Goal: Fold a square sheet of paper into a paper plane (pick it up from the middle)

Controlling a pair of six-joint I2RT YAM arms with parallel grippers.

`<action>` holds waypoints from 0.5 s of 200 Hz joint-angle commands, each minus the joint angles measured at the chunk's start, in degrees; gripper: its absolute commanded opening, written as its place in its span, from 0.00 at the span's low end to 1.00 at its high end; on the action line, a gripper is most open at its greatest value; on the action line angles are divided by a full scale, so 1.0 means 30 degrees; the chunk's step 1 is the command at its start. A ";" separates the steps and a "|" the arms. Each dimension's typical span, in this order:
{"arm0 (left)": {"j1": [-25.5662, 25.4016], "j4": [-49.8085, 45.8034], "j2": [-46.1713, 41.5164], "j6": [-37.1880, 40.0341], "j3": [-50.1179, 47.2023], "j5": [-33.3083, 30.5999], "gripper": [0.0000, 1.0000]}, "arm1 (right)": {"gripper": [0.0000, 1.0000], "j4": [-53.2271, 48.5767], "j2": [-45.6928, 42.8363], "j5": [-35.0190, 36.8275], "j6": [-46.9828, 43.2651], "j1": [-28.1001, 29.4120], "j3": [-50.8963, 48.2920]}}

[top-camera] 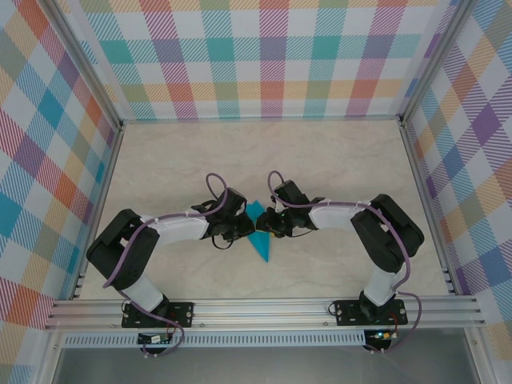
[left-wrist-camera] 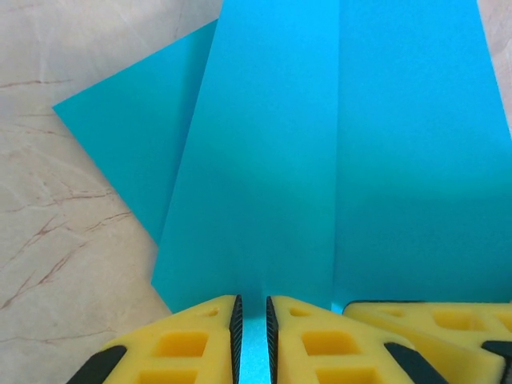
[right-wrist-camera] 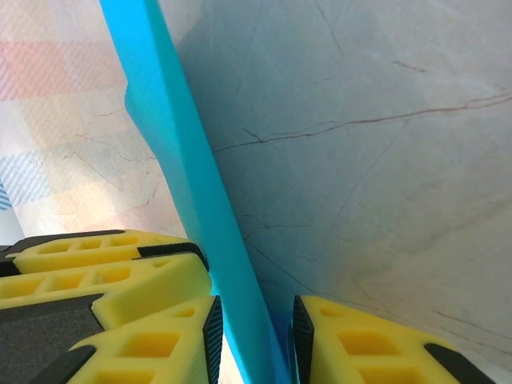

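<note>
The teal paper plane (top-camera: 260, 245) is a narrow pointed fold standing at the table's middle between both grippers. My left gripper (top-camera: 242, 229) is part open around its near edge; in the left wrist view the paper plane (left-wrist-camera: 320, 160) spreads out ahead of the left gripper (left-wrist-camera: 252, 310), with a triangular flap at the left. In the right wrist view the paper plane (right-wrist-camera: 172, 136) runs edge-on between the jaws of my right gripper (right-wrist-camera: 254, 320), which stand apart from it, open. The left gripper's fingers (right-wrist-camera: 120, 268) touch the paper from the left there.
The marble-pattern table (top-camera: 336, 160) is bounded by metal rails and checked walls (top-camera: 264, 56) on three sides. Both arms reach inward from their bases at the near edge, so their wrists crowd the centre.
</note>
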 commanded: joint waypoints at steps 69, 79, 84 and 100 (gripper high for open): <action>0.0374 -0.0061 -0.0875 -0.0366 -0.0444 -0.0053 0.18 | 0.16 -0.0685 0.0415 0.0215 -0.0506 0.0521 0.0783; 0.0374 -0.0190 -0.1009 -0.0322 -0.0444 -0.0172 0.18 | 0.15 -0.0906 0.0163 0.0505 -0.0551 0.0522 0.0721; 0.0402 -0.0266 -0.1097 -0.0279 -0.0443 -0.0246 0.18 | 0.15 -0.1030 0.0028 0.0653 -0.0581 0.0522 0.0716; 0.0404 -0.0400 -0.1326 -0.0263 -0.0477 -0.0437 0.18 | 0.13 -0.1424 -0.0327 0.1063 -0.0623 0.0523 0.0716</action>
